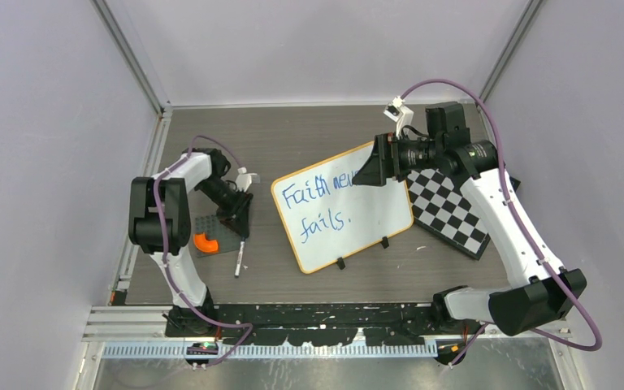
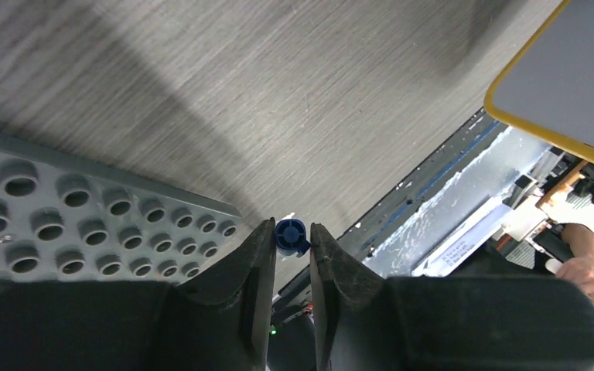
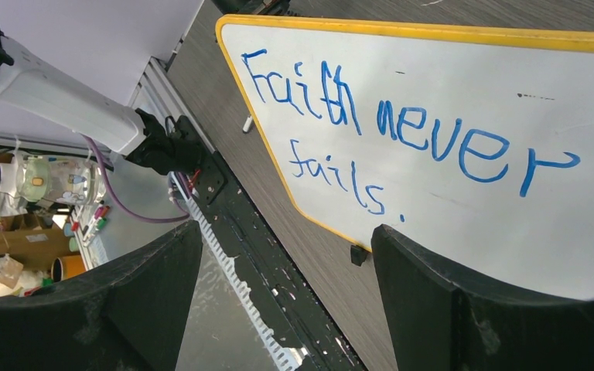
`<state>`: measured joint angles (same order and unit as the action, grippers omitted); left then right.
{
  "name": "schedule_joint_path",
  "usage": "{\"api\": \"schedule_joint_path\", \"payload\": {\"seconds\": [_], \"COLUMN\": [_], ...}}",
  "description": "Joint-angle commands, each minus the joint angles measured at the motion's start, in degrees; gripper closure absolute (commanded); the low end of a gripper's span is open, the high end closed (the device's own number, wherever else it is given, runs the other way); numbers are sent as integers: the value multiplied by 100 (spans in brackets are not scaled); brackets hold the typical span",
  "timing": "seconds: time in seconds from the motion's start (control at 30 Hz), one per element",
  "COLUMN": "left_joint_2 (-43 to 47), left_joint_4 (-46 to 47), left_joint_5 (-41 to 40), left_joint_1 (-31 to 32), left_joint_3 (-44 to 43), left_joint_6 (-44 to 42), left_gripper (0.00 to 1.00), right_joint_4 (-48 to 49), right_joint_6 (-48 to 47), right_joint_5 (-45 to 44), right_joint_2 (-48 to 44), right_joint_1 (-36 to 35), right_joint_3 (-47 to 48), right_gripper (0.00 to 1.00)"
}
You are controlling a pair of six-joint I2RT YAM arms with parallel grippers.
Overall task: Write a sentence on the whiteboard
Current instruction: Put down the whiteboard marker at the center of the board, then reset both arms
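- Top view: the whiteboard (image 1: 349,218) stands tilted mid-table, skewed, between the arms. It reads "Faith never fails." in blue with a full stop, so you can likely treat the writing as done.
- Top view: the left gripper (image 1: 240,221) sits low, left of the board and beside the grey peg plate (image 1: 211,229). The marker (image 1: 239,260) runs from its fingers toward the near edge and looks to lie on the table.
- Top view: the right gripper (image 1: 371,172) hovers over the board's far right part, next to the checkered board (image 1: 451,213).
- Left wrist: the jaws are narrow, with the marker's blue end (image 2: 291,236) between the fingertips. You cannot tell whether it is pinched or free.
- The step in hand reads as laying the marker down. Spread the jaws fully before you lift, then rise straight up, so the marker is not dragged or rolled toward the ink.
- Right wrist: the jaws are wide apart and hold nothing, and the text is legible below. Keep this arm off the writing.
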<state>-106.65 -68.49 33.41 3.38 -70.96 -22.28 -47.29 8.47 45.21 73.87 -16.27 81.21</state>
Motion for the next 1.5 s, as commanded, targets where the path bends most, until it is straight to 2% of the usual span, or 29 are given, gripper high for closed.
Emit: {"api": "schedule_joint_path", "payload": {"seconds": [0.0, 0.4, 0.53, 0.57, 0.6, 0.67, 0.73, 0.87, 0.97, 1.27, 1.47], "left_joint_2": [-18, 636, 943, 1008, 1068, 1184, 1290, 1427, 1568, 2537, 2869], "left_joint_4": [232, 84, -131, -174, -207, -268, -225, -221, -206, 956, 1466], "left_joint_5": [-104, 28, 194, 247, 316, 541, 638, 454, 371, 99, -26], "left_joint_1": [40, -26, -305, -538, -699, -1051, -1392, -1778, -1934, -2060, -2054], "left_joint_3": [-209, -566, -1022, -1163, -1325, -1659, -1961, -2438, -2475, -966, -220], "left_joint_6": [41, 331, 358, 358, 358, 354, 406, 404, 396, 918, 1208], "left_gripper": [74, 49, 31, 29, 17, 11, 1, 0, 0, 0, 0], "right_joint_4": [83, 61, -54, -116, -202, -391, -551, -880, -1178, -1453, -1385], "right_joint_6": [-78, -92, -164, -206, -249, -406, -536, -886, -1310, -2091, -2287], "right_joint_5": [-21, -178, -455, -576, -647, -728, -706, -503, -359, -99, -52], "right_joint_2": [-204, -492, -553, -551, -520, -453, -391, -268, -150, 308, 491], "right_joint_1": [34, 100, 231, 286, 354, 608, 922, 1702, 2305, 3866, 4191], "right_joint_3": [11, -37, 17, 40, 109, 219, 337, 580, 633, 10, -430], "right_gripper": [15, 15, 14, 14, 14, 13, 13, 12, 12, 12, 12]}}
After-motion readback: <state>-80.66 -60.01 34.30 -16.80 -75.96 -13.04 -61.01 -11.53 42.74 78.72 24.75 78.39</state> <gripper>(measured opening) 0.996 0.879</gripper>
